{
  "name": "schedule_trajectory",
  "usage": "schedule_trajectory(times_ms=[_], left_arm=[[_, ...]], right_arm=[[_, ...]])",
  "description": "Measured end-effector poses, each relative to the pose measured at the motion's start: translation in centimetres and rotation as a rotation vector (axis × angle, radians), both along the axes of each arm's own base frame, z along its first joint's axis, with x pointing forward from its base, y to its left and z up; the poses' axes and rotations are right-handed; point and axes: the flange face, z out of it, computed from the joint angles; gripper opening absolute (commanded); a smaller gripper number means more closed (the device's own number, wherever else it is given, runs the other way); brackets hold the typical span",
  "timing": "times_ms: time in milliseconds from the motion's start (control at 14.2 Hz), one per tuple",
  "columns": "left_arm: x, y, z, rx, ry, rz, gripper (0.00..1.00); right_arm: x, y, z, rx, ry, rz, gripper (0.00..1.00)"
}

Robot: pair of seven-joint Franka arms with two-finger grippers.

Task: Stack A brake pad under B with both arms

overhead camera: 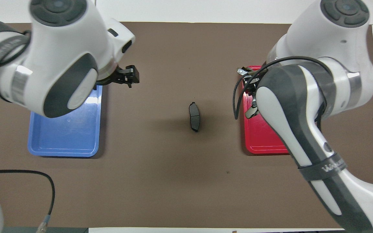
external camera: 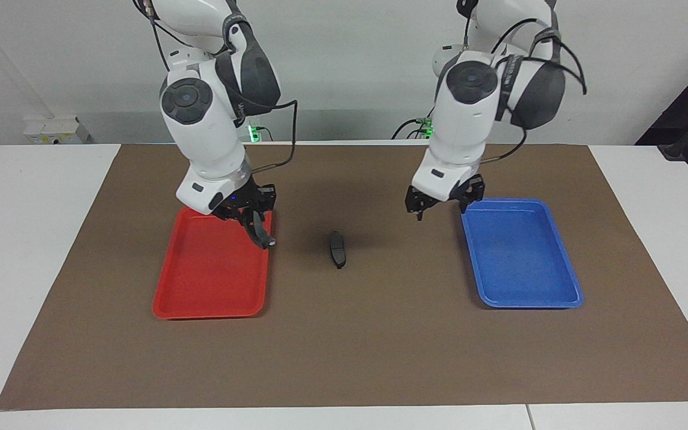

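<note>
One A brake pad (external camera: 337, 249) lies mid-mat; left end effector (external camera: 439, 205) hangs spread and empty, right end effector (external camera: 260, 234) grips B (external camera: 258, 230) above the red tray (external camera: 212, 298).

The short, stubby dark grey brake pad (external camera: 337, 249) (overhead camera: 193, 116), lens-shaped with pointed ends, lies flat on the brown mat at the middle of the surface, nothing touching it. In the overhead view its long axis runs from 12 to 6 o'clock. The long, slim black crescent-curved pad (external camera: 258, 230) (overhead camera: 252, 111) hangs tilted in the right arm's jaws over the red tray's edge, toward 3 o'clock of the short pad in that view.
</note>
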Motion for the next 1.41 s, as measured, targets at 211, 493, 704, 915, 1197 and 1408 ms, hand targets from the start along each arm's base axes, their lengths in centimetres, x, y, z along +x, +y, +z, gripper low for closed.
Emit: schedule_trajectory(times_ms=[211, 493, 704, 915, 1197, 1408], left_arm=[[0.3, 7.8, 3.4, -0.024, 0.019, -0.030, 1.00], [-0.9, 16.6, 6.0, -0.076, 0.040, -0.089, 1.00], [-2.0, 17.9, 5.0, -0.081, 0.065, -0.097, 1.00], [-2.0, 18.1, 2.9, -0.079, 0.096, -0.092, 1.00], [-2.0, 18.6, 2.0, -0.083, 0.106, -0.090, 1.00], [-2.0, 18.5, 1.9, -0.089, 0.106, -0.092, 1.00]], right_arm=[[-1.0, 5.5, -3.1, -0.002, -0.001, 0.013, 0.00], [-0.5, 9.3, -8.7, 0.017, 0.005, 0.006, 0.00], [-1.1, 12.7, -12.9, 0.008, 0.003, -0.010, 0.00], [-1.4, 13.4, -16.3, 0.004, -0.005, -0.032, 0.00], [-2.1, 12.9, -18.2, -0.006, 0.003, -0.040, 0.00], [-2.7, 14.0, -18.2, -0.007, 0.006, -0.038, 0.00]])
